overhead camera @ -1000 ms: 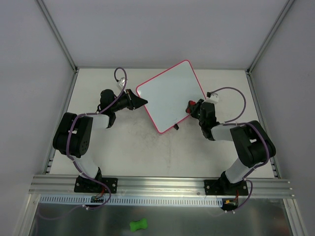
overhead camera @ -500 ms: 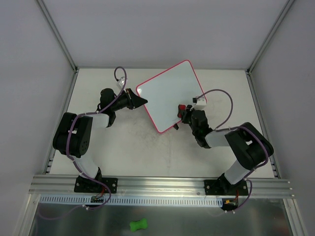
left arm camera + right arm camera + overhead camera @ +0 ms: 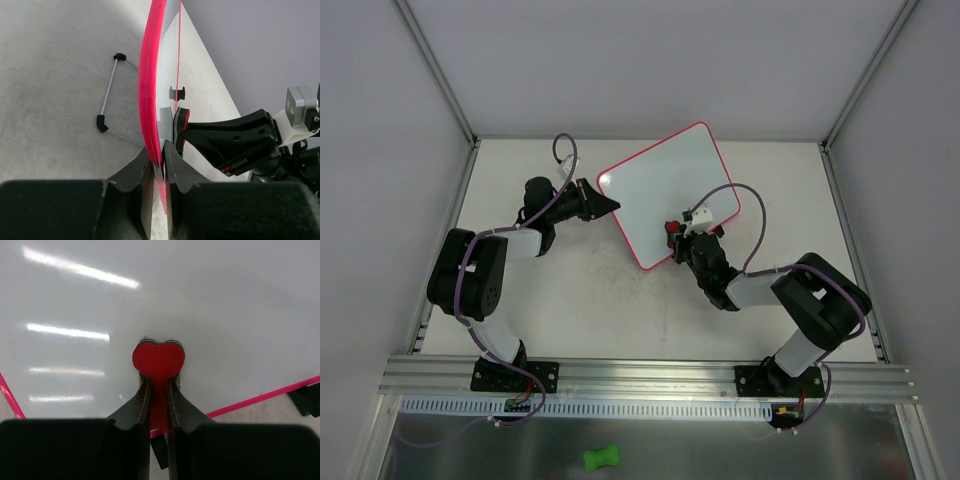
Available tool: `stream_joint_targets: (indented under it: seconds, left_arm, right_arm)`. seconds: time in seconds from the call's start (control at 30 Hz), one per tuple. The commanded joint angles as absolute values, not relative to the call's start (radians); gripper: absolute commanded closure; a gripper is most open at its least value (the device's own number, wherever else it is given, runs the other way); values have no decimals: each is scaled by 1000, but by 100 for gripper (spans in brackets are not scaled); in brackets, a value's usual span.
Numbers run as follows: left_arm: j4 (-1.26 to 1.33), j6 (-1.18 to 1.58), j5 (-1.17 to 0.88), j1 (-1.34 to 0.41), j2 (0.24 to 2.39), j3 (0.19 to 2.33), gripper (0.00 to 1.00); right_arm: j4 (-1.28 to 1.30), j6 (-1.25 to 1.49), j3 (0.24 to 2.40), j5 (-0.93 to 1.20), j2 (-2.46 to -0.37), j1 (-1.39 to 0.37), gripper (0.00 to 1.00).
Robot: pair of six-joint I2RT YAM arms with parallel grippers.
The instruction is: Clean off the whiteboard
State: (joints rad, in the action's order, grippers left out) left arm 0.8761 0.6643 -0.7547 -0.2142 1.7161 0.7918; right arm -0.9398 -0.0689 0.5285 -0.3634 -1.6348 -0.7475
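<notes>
The whiteboard has a pink-red frame and lies turned diagonally at the middle of the table; its white face shows no marks. My left gripper is shut on the frame at the board's left corner. The left wrist view shows that frame edge-on between the jaws of the left gripper. My right gripper is shut on a small red eraser and presses it onto the board near the lower edge. In the right wrist view the eraser sits flat on the whiteboard between the jaws of the right gripper.
A wire kickstand with black tips lies on the table under the board. A black clip sits at the board's edge. A green bone-shaped object lies on the metal shelf in front of the arm bases. Frame posts bound the table.
My right gripper has slid the red eraser across the board, from its right edge leftward and down to near the lower edge. The left gripper and the board have not moved.
</notes>
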Motion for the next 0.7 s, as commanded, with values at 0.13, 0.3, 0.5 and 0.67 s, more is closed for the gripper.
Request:
stream_joint_targets:
  seconds: [0.13,0.3,0.5,0.67]
  left_arm:
    - [857,617,-804,-239,1692,816,100]
    - [856,617,-805,-239,1690,815,100]
    - [856,617,-805,-239,1692,816,100]
    - [856,615,-807,-239,1693,818,100]
  right_arm:
    - [-939,-89,497,-253,-1658,-830,100]
    - [-942,-113,503,-250,-1663,-885,100]
    - [-904,-158,531,-248,-1661,-936,100]
    - [-807,-155,555,-268,-1563,-940,100]
